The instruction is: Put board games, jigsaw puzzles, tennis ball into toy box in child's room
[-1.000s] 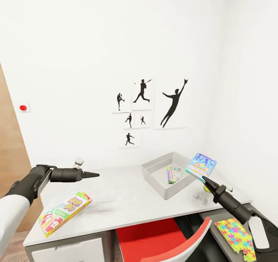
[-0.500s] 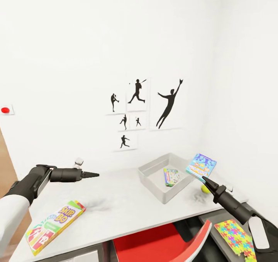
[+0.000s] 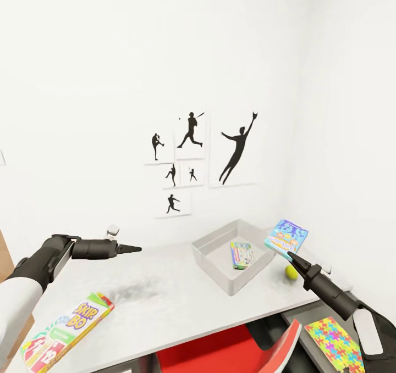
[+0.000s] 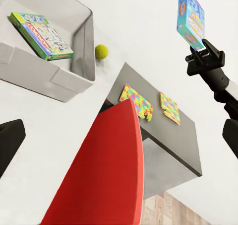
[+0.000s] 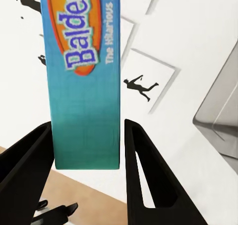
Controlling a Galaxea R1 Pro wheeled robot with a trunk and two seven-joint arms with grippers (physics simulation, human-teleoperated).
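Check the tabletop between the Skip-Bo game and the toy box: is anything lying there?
No. In the head view the table between the Skip-Bo game and the toy box is bare apart from a dark smudge; the left end effector hangs above it.

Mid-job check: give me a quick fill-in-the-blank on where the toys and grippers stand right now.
1. The right gripper is shut on the blue ____ game.
2. One board game already lies inside the grey ____.
3. The tennis ball rests on the ____, beside the box.
4. The Skip-Bo game lies below the ____ gripper.

Missing words: board; toy box; table; left
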